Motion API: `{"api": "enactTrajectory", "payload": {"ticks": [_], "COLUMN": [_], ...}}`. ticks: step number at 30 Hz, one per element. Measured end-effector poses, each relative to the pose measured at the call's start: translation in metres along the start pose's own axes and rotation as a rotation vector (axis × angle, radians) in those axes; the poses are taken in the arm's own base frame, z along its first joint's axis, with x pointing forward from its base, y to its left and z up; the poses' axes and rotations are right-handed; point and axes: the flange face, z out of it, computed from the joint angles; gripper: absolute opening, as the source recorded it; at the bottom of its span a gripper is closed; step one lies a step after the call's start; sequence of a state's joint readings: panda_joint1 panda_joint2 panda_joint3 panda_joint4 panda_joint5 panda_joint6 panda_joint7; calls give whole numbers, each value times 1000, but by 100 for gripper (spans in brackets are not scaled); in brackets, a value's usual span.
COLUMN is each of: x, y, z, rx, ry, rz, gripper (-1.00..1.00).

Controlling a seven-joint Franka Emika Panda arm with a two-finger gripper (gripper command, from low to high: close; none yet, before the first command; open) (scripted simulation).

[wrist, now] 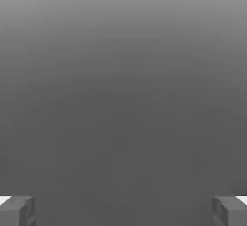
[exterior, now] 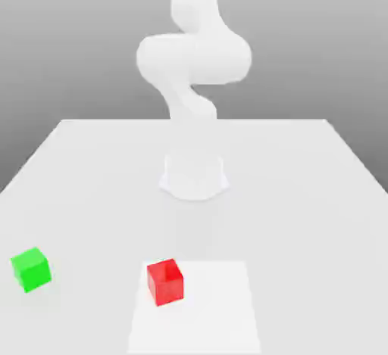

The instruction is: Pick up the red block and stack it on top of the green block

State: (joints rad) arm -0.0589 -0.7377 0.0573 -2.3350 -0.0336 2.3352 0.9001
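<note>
The fingers (wrist: pixel 123 211) were spread, empty; reaching was judged pending, descent over the red block (exterior: pixel 165 282) needed next.

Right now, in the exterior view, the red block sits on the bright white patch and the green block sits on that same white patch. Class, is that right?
Not quite: the exterior view shows the green block off the white patch, on the grey table.
</note>
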Motion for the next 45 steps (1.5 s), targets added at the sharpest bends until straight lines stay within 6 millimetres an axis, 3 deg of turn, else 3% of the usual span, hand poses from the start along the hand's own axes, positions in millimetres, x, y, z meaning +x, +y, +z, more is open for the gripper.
{"api": "enactTrajectory", "payload": {"ticks": [4,8,14,20,25,31,45], "x": [-15,-29,-54,-88,-123,-167,-192], "y": [10,35,91,157,207,250,273], "z": [74,143,233,298,332,351,392], "rx": [-139,-264,-431,-571,-665,-742,-739], "ry": [2,-4,-29,-70,-115,-177,-186], "rz": [107,218,399,597,774,991,1029], "gripper": [0,0,0,0,0,0,0]}}
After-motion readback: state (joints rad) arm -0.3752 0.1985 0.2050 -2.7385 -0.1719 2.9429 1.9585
